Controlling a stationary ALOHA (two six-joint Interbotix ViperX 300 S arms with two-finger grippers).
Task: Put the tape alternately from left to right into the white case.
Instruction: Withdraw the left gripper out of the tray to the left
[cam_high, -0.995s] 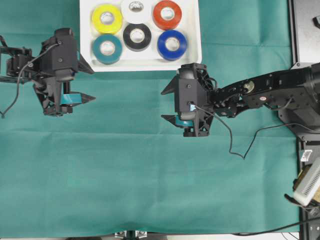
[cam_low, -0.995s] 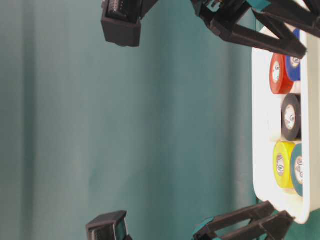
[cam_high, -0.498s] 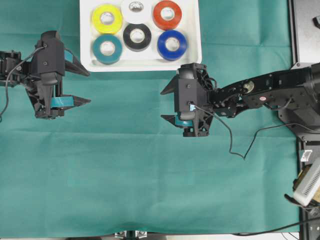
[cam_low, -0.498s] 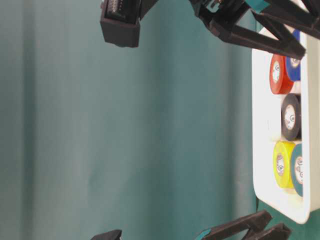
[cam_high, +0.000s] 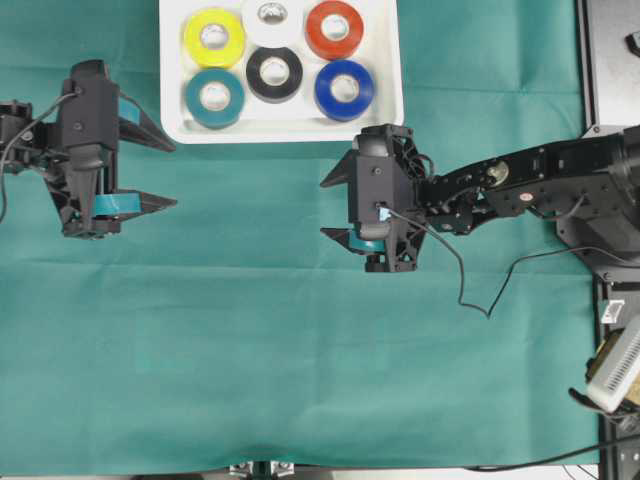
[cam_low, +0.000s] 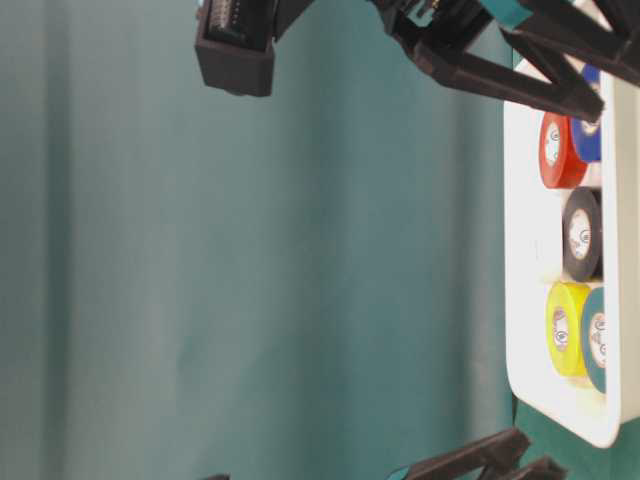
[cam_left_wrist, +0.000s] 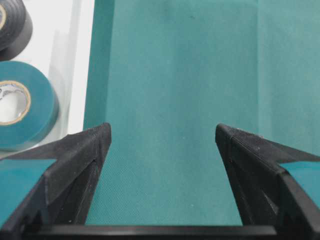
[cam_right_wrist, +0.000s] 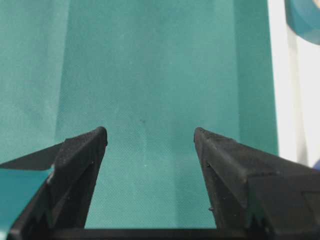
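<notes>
The white case (cam_high: 290, 132) lies at the top middle of the green cloth. In it lie several rolls of tape: yellow (cam_high: 213, 37), white (cam_high: 271, 15), red (cam_high: 334, 28), teal (cam_high: 214, 96), black (cam_high: 275, 72) and blue (cam_high: 344, 89). My left gripper (cam_high: 172, 175) hangs open and empty to the left of the case's near corner. My right gripper (cam_high: 323, 210) stands open and empty just below the case. In the left wrist view, the open left gripper (cam_left_wrist: 162, 132) frames bare cloth, with the teal roll (cam_left_wrist: 20, 105) at the left. In the right wrist view, the right gripper (cam_right_wrist: 150, 132) likewise frames bare cloth.
Green cloth (cam_high: 300, 350) covers the table. Black equipment (cam_high: 610, 60) stands along the right edge, and a thin cable (cam_high: 470, 290) trails from the right arm. The table-level view shows the case rim (cam_low: 525, 300) at the right and the right arm's fingers (cam_low: 500, 80) overhead.
My left arm has drawn back to the left, away from the case, still open. The right arm and the rolls have not moved.
</notes>
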